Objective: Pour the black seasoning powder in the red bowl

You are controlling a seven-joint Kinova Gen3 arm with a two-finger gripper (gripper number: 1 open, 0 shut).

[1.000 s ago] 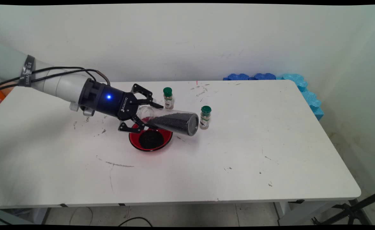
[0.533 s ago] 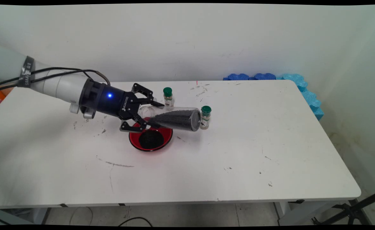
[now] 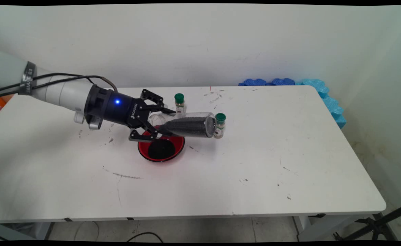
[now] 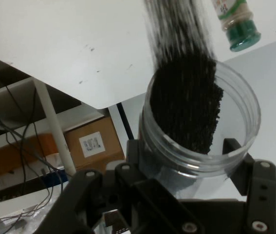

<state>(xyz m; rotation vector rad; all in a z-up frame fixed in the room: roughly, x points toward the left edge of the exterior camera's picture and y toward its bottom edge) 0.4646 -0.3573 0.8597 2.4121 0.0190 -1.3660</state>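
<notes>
above the red bowl (image 3: 161,149) on the white table (image 3: 255,164), the gripper (image 3: 157,124) clamps a clear jar (image 3: 183,125) of black grains near its mouth, lying nearly level. two green-capped spice bottles (image 3: 219,125) stand close, so any tilting should be slow.

A clear jar (image 4: 196,141) part-filled with black grains (image 4: 186,97) is clamped by the gripper (image 4: 186,161); a green-capped bottle (image 4: 236,22) is seen beyond.
</notes>
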